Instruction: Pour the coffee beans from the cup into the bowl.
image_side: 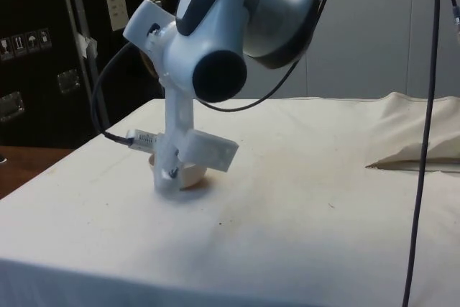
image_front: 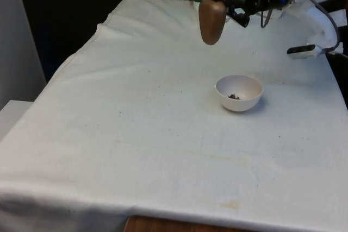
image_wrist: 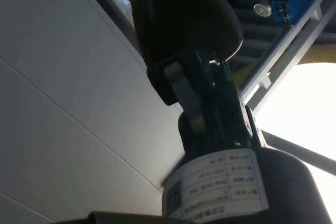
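- Above the white cloth (image_front: 136, 134), towards the far end of the table, a brown cup (image_front: 211, 21) is held up in the air by the gripper (image_front: 231, 5), well clear of the surface.
- Clamped fingers (image_wrist: 181, 85) can be made out on the cup's wall in the wrist view, so the cup is firmly gripped, not let go.
- The cup is seen turned over, mouth pointing down by the look of it, though that can't be fully confirmed.
- A white bowl (image_front: 239, 93) is sat on the cloth nearer the camera and slightly to the front view's right of the cup.
- A few dark coffee beans (image_front: 234, 96) are already spotted in the bowl's bottom.
- So the pour is judged mostly done; whether anything is left in the cup can't be told.
- What's probably left: the cup gets righted and set down.
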